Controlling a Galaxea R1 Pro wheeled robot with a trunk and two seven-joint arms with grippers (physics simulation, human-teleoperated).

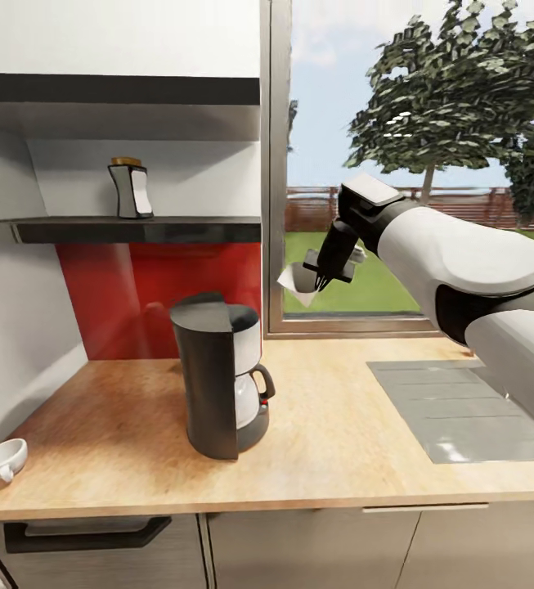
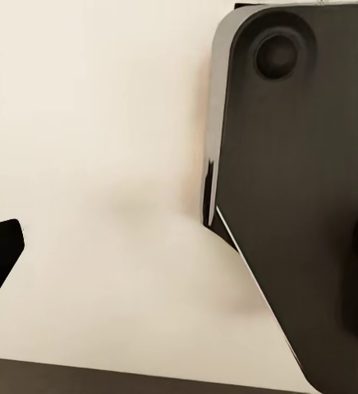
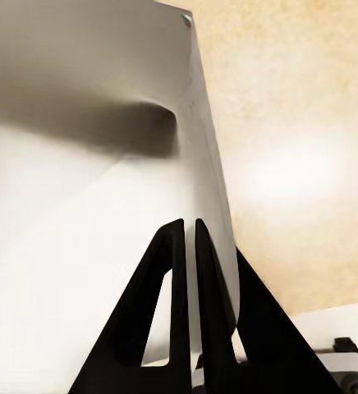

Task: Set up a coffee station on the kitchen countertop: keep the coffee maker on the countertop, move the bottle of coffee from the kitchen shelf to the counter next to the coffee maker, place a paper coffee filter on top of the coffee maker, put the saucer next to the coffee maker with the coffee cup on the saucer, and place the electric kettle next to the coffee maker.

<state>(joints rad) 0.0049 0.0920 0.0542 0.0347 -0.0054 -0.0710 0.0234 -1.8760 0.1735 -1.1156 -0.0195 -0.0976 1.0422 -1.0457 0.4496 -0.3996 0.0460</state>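
The black coffee maker (image 1: pixel 217 376) stands upright on the light-wood countertop (image 1: pixel 340 458). Above it, the bottle of coffee (image 1: pixel 130 190) sits on the black kitchen shelf (image 1: pixel 136 230). My right gripper (image 1: pixel 324 282) hangs in front of the window, to the right of and above the coffee maker, shut on the white paper coffee filter (image 1: pixel 298 285). In the right wrist view the fingers (image 3: pixel 175 271) pinch the filter (image 3: pixel 80 205) over the countertop (image 3: pixel 302 123). The white coffee cup (image 1: pixel 5 458) stands upright at the counter's front left. My left gripper (image 2: pixel 179 279) is open beside a dark panel. Saucer and electric kettle are out of view.
A steel sink drainboard (image 1: pixel 463 409) is set into the counter at the right. A window frame (image 1: pixel 276 164) rises behind the coffee maker, with a red backsplash (image 1: pixel 136 286) under the shelf. A white wall (image 1: pixel 13 327) closes the left side. Grey cabinets with a handle (image 1: pixel 87 536) run below.
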